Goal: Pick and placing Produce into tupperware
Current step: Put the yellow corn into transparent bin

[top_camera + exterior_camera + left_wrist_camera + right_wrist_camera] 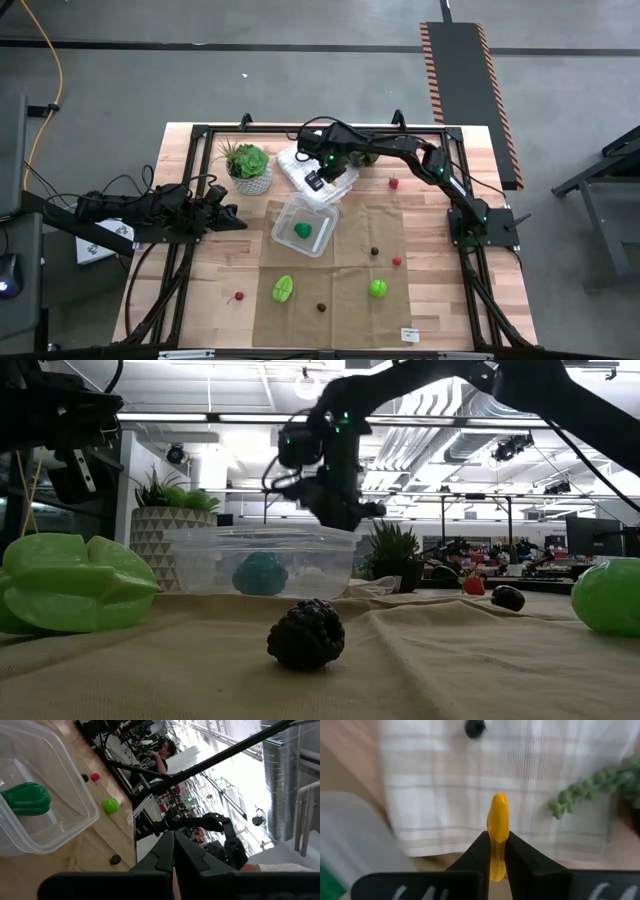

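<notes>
- Yellow-orange produce (497,827) is pinched between the fingers of the right end effector (496,851), held above the white cloth (300,165) just behind the clear tupperware (305,226).
- A green pepper (302,230) is seen already inside the container.
- The left end effector (173,851) is pressed together, empty, parked at the bench's left side.
- Only the slim piece's lower end is gripped; a slip in transit or a release short of the rim could be risked.

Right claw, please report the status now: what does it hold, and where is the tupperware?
Right claw shut on yellow produce, above the table's far side. Left claw shut, empty, parked left. Tupperware holds one green piece. Nothing in the way.
</notes>
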